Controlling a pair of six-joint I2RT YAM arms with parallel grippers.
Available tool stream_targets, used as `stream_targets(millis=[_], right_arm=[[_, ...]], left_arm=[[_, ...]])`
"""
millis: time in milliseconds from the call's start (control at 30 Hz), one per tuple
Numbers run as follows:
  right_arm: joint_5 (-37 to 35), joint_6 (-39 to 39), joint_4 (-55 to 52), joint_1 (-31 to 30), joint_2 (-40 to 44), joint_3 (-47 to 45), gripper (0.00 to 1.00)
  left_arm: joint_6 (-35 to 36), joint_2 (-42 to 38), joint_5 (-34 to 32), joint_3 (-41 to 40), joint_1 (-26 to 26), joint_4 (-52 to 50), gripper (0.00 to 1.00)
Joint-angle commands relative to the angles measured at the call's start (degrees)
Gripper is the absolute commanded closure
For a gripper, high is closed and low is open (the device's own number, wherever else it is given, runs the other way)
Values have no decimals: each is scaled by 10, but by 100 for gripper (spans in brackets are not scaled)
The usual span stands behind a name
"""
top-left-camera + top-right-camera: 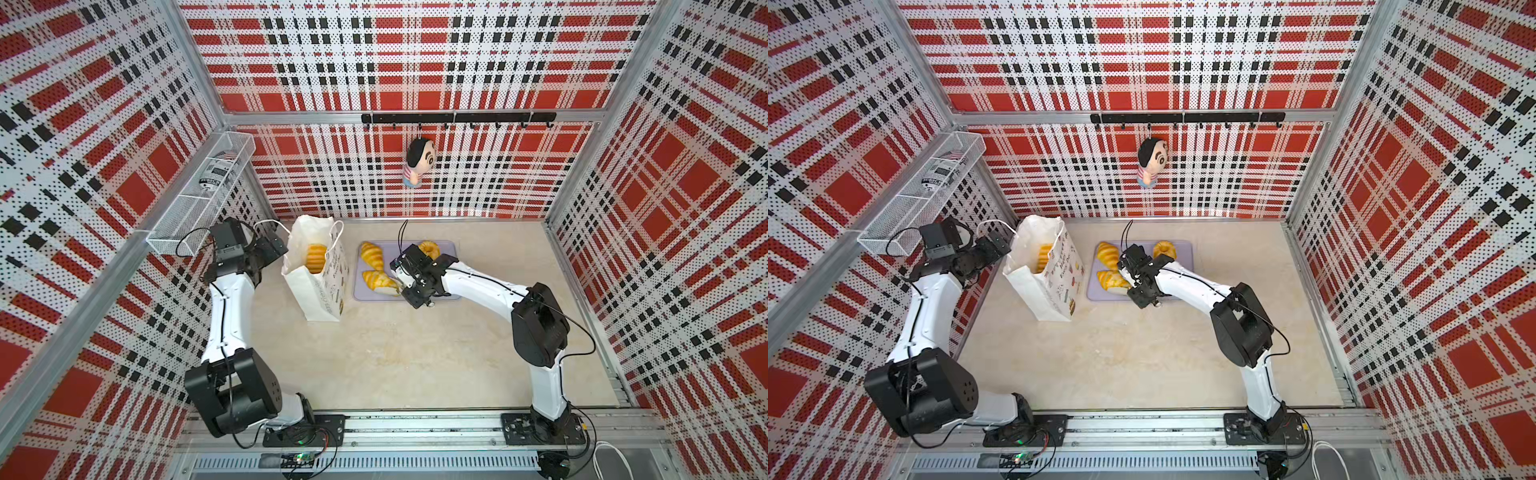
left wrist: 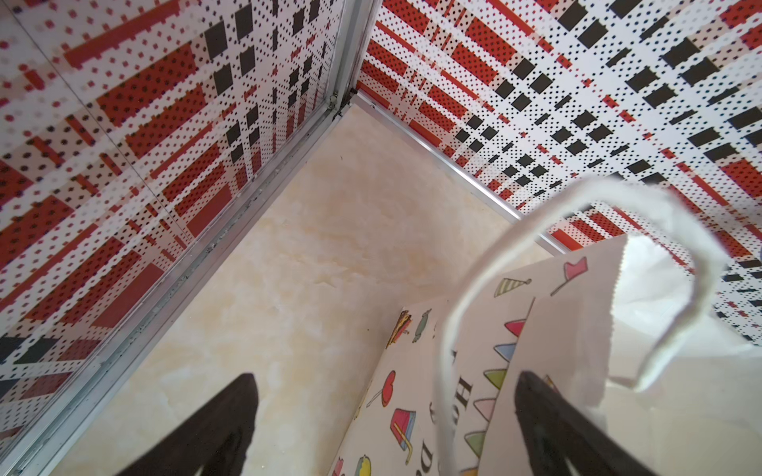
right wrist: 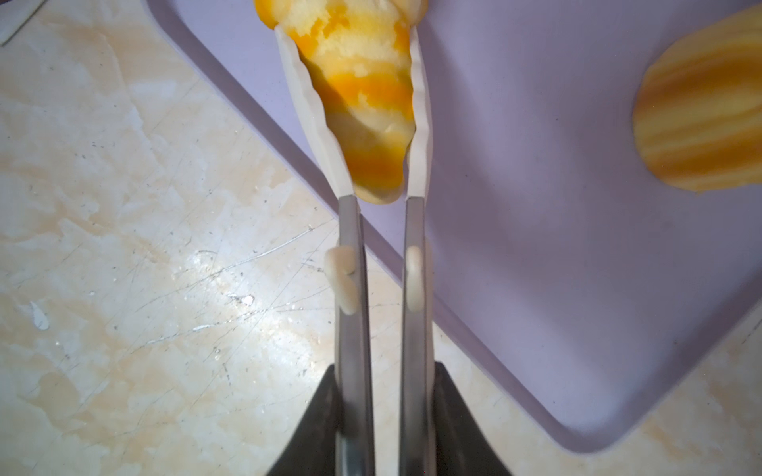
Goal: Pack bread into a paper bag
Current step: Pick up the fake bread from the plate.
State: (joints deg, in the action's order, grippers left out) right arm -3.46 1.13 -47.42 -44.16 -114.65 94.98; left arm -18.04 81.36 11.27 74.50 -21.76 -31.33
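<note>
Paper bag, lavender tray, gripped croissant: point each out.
paper bag (image 1: 309, 296): in a top view, white side wall.
lavender tray (image 3: 536, 247): right wrist view, bare surface.
gripped croissant (image 3: 363, 103): right wrist view, striped tapered end.

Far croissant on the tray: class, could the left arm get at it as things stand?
Probably not: the paper bag stands between the left tool and the tray, and the right tool, shut on the near croissant, hangs over the tray.

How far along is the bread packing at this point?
Done: one ridged roll lies inside the paper bag. In hand: the right gripper squeezes tongs onto a croissant over the tray. To pack: that croissant, another croissant and the ring bun. The left gripper stands open by the bag's handle.
</note>
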Motion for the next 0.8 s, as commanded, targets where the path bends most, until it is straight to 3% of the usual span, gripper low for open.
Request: stream_targets(millis=[0, 433, 767], right_arm=[[10, 0, -16, -9, 67, 46, 76], [-20, -14, -87, -57, 93, 186, 76], [-15, -16, -110, -77, 110, 243, 76]], left_arm=[[-2, -7, 11, -6, 3, 13, 2], [-8, -4, 12, -5, 16, 22, 2], [-11, 1, 8, -2, 20, 25, 2]])
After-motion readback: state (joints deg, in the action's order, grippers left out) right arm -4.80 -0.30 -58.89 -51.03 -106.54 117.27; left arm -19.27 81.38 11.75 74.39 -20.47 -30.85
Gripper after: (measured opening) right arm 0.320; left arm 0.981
